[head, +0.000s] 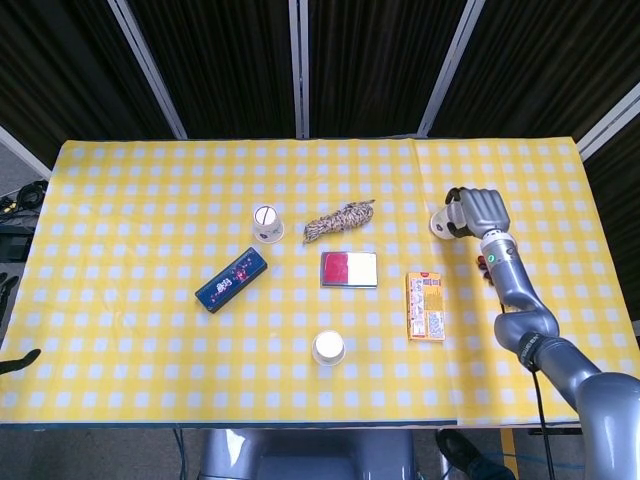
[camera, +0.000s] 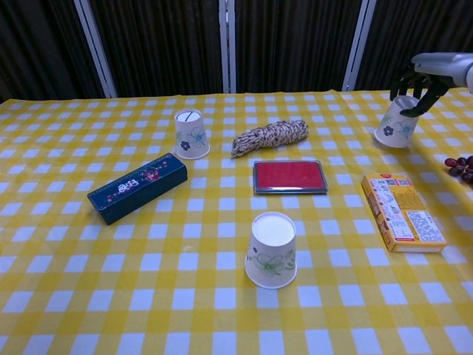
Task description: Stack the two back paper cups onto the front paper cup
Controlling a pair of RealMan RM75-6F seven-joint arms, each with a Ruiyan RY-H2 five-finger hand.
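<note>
The front paper cup [head: 328, 347] [camera: 271, 250] stands upside down near the table's front middle. Upside down at the back left is a second cup [head: 266, 222] [camera: 191, 134]. My right hand [head: 478, 210] [camera: 425, 74] grips the back right cup [head: 441, 224] [camera: 395, 124] from above by its base, and the cup hangs tilted just off the cloth. Of my left hand, only dark slivers [head: 15, 359] show at the left edge of the head view; its state is unclear.
A rope bundle [head: 338, 220] [camera: 270, 137] lies at back centre, with a red tin [head: 349, 269] [camera: 290, 177] before it. Left lies a dark blue box [head: 231, 280] [camera: 137, 188]; right, a yellow box [head: 425, 306] [camera: 403, 211] and dark grapes [camera: 460, 166].
</note>
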